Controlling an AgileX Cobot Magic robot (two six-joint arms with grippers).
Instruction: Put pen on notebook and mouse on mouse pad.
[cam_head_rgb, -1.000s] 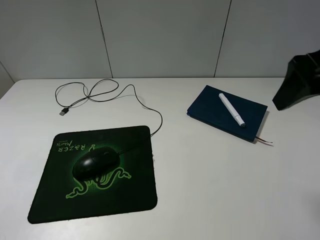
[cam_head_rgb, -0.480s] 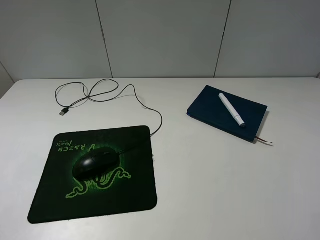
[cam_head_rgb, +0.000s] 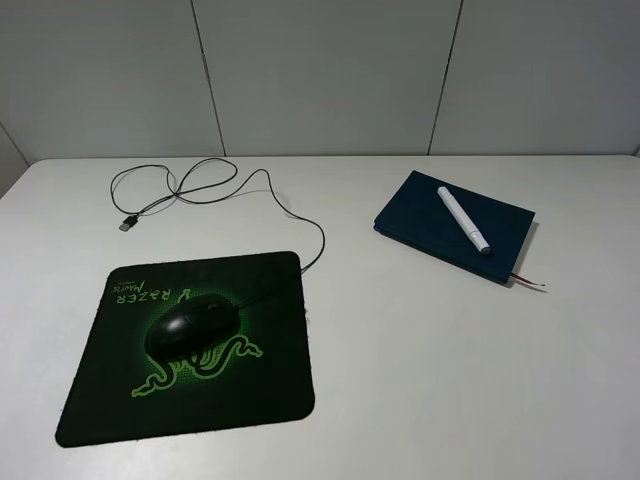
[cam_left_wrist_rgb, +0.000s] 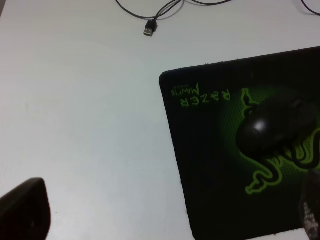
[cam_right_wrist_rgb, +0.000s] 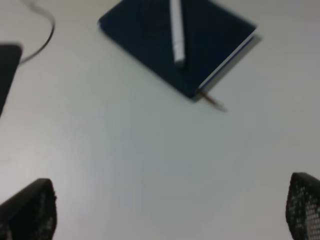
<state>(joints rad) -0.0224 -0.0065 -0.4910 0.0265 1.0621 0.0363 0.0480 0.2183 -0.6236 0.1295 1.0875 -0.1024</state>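
Observation:
The white pen (cam_head_rgb: 464, 221) lies diagonally on the navy notebook (cam_head_rgb: 420, 215) at the back right of the table. The black mouse (cam_head_rgb: 190, 327) sits on the black and green mouse pad (cam_head_rgb: 250, 390) at the front left. Neither gripper shows in the exterior view. In the left wrist view my left gripper (cam_left_wrist_rgb: 167, 212) hangs open above the pad's edge, short of the mouse (cam_left_wrist_rgb: 275, 125), with nothing between its fingers (cam_left_wrist_rgb: 25, 212). My right gripper (cam_right_wrist_rgb: 165, 207) is open over bare table, well back from the notebook (cam_right_wrist_rgb: 150, 40) and pen (cam_right_wrist_rgb: 176, 35).
The mouse cable (cam_head_rgb: 215, 185) loops across the table behind the pad and ends in a USB plug (cam_head_rgb: 127, 224). A red ribbon (cam_head_rgb: 528, 282) sticks out of the notebook's near corner. Grey wall panels stand behind the white table (cam_head_rgb: 430, 380).
A second ago the dark end of the right arm showed at the right edge of the exterior view; it has withdrawn out of that view. Pen, notebook, mouse and pad have not moved.

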